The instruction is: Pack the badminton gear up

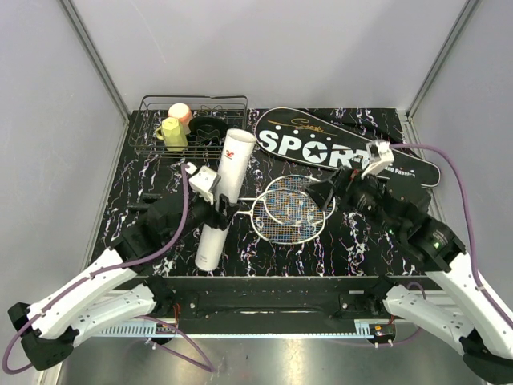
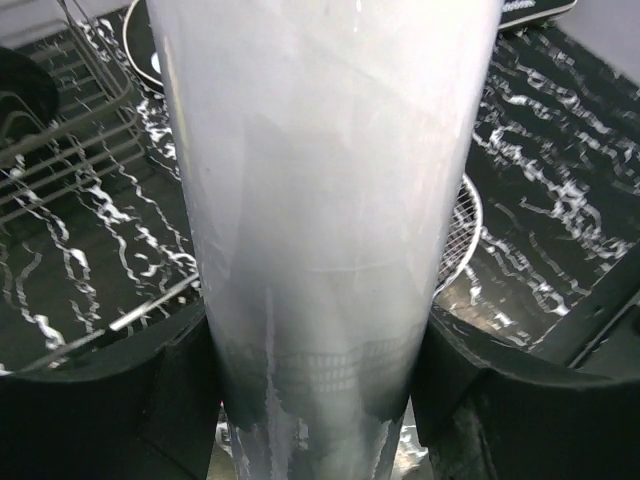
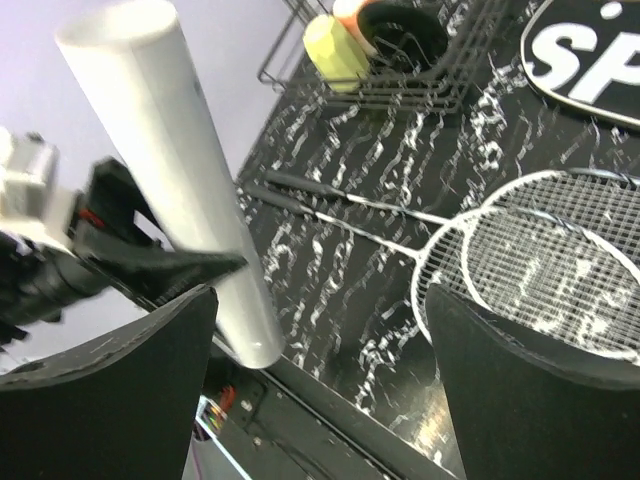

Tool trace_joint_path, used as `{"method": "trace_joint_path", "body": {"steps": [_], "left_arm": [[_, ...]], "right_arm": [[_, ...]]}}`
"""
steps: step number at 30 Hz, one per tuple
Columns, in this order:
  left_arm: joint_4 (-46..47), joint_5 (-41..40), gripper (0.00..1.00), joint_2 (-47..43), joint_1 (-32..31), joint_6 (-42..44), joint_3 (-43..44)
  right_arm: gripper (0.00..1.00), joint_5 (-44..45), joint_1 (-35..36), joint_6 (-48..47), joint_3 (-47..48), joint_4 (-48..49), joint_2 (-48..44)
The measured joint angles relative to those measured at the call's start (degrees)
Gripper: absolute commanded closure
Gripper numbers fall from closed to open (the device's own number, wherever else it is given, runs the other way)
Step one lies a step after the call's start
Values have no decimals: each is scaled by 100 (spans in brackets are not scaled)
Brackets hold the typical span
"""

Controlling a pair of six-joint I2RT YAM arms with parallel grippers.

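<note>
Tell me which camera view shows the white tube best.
Top external: the white tube appears full length, both ends visible, with the left gripper clamped around its middle. Left wrist shows only a close section filling the frame. Right wrist shows it slanting, partly hidden by that gripper.
</note>
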Motion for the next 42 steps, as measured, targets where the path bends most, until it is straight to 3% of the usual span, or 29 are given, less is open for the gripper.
{"method": "trace_joint_path", "body": {"steps": [4, 14, 18, 21, 23, 27, 33, 38, 42], "left_arm": [[138, -105, 85, -9, 0, -949, -74], [551, -516, 69, -461, 17, -3001, -935], [765, -380, 76, 74, 136, -3386, -824], [649, -470, 63, 710, 269, -3777, -448], [595, -686, 60, 743, 437, -4400, -557], [866, -1130, 56, -138, 966, -6002, -1725], [-245, -2168, 40, -1082, 1676, -8135, -2656], [-1388, -3344, 42, -1978, 2205, -9309, -2675], [-1661, -3762, 45, -2068, 2680, -9523, -2715]], "right_arm": [[7, -157, 0, -164, -682, 4, -267], [7, -1128, -2, -262, -1681, 70, 793], [6, -1255, -2, -175, -1886, 199, 538], [6, -1027, -2, -162, -1893, 138, 197], [6, -935, -2, -160, -1893, 120, 74], [6, -870, -2, -116, -1895, 42, 96], [6, -896, -2, -68, -1923, 42, 267], [6, -894, -2, -68, -2033, 46, 310], [6, -896, -2, -70, -2072, 48, 393]]}}
